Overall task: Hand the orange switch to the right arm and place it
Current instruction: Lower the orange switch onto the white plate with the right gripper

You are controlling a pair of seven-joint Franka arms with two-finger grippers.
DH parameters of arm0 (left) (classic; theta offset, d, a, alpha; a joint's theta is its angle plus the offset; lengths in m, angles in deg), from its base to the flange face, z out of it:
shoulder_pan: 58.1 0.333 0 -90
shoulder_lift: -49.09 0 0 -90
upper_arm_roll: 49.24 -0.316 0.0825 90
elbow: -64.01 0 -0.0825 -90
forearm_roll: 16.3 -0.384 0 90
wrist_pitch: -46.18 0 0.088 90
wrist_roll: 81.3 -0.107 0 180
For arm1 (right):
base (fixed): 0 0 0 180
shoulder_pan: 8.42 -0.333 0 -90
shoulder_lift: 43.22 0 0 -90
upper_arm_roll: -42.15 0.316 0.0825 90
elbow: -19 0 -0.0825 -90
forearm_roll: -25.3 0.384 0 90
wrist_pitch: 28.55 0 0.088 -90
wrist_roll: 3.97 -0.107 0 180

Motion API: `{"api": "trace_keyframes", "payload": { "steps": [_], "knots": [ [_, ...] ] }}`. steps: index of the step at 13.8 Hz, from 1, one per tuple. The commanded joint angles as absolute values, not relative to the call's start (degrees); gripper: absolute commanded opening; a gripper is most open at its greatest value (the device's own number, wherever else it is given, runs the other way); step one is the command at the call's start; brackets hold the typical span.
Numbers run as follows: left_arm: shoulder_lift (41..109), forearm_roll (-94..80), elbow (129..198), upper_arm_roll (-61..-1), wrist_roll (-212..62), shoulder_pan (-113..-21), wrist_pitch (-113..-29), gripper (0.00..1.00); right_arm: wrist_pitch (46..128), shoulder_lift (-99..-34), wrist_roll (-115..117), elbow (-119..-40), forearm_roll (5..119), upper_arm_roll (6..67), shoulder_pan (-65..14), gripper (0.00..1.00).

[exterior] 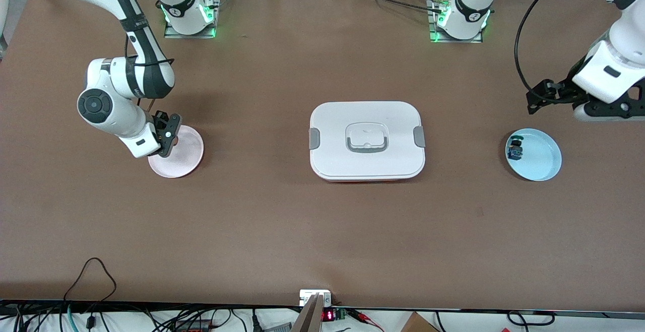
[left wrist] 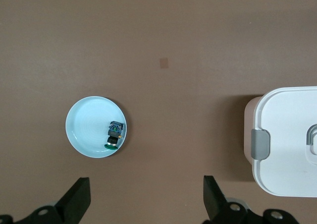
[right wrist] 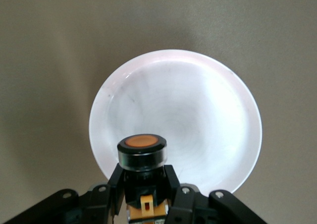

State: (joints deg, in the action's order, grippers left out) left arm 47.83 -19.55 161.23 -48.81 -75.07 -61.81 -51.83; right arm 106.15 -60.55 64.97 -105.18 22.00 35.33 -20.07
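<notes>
We see a white lidded box (exterior: pixel 367 140) at the middle of the table (exterior: pixel 282 221), a pink plate (exterior: pixel 184 156) toward the right arm's end and a blue dish (exterior: pixel 541 158) toward the left arm's end, a blue-bodied switch (exterior: pixel 515 149) lying in that dish. The right gripper (exterior: pixel 169 143) hangs over the pink plate's rim, its fingers clamped on the orange switch (right wrist: pixel 142 152), orange end outward. The left gripper (left wrist: pixel 146 196) waits near the table edge at its own end, fingers spread wide and holding nothing.

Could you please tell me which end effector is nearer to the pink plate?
Right. The right end effector is over the pink plate, holding the orange switch; the left end effector waits near the blue plate.
</notes>
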Motion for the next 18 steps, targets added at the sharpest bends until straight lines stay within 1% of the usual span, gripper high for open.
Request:
{"api": "trace_keyframes", "payload": {
  "steps": [1,3,4,5,6,8,9,10,12,13,16,18],
  "knots": [
    [46.2,-18.8,162.0,-48.7,-74.8,-62.3,-53.1,1.0,111.5,-62.1,68.9,-106.4,21.3,35.4,-20.1,0.01],
    [46.2,-19.0,161.9,-47.2,-75.1,-59.3,-52.3,1.0,112.8,-63.1,70.5,-106.4,21.3,35.4,-20.1,0.01],
    [46.2,-18.7,162.1,-45.2,-75.1,-56.7,-52.3,1.0,113.4,-63.5,70.7,-106.4,21.3,35.5,-20.1,0.01],
    [46.3,-18.5,162.2,-45.3,-75.1,-56.3,-52.3,1.0,114.7,-64.0,71.0,-106.9,21.3,35.5,-20.1,0.01],
    [46.0,-18.5,162.3,-45.9,-74.6,-57.1,-52.3,1.0,116.2,-64.2,71.0,-107.6,21.3,35.5,-20.1,0.01],
    [45.8,-18.5,162.6,-51.4,-74.6,-62.6,-52.3,1.0,119.4,-64.8,71.0,-109.2,21.3,35.5,-20.1,0.02],
    [45.7,-18.6,162.6,-51.9,-75.0,-63.2,-52.4,1.0,120.1,-65.2,71.1,-109.3,21.3,35.5,-20.0,0.02],
    [45.7,-18.7,162.6,-51.9,-75.0,-63.2,-52.4,1.0,120.2,-65.4,71.1,-109.3,21.3,35.5,-20.0,0.08],
    [45.7,-18.7,162.7,-51.8,-75.0,-63.0,-52.3,1.0,119.4,-65.2,69.5,-109.4,22.0,35.5,-20.0,0.97],
    [45.6,-18.8,162.6,-51.5,-74.9,-63.0,-52.1,1.0,118.3,-64.7,69.3,-109.3,22.2,35.5,-20.0,1.0],
    [45.2,-18.7,162.9,-49.5,-74.5,-61.7,-51.9,1.0,115.3,-61.3,69.3,-108.8,22.4,35.6,-20.0,1.0],
    [44.5,-18.7,163.5,-49.0,-74.5,-61.7,-51.9,1.0,111.6,-59.5,69.3,-106.7,22.6,35.6,-20.3,1.0]
  ]
}}
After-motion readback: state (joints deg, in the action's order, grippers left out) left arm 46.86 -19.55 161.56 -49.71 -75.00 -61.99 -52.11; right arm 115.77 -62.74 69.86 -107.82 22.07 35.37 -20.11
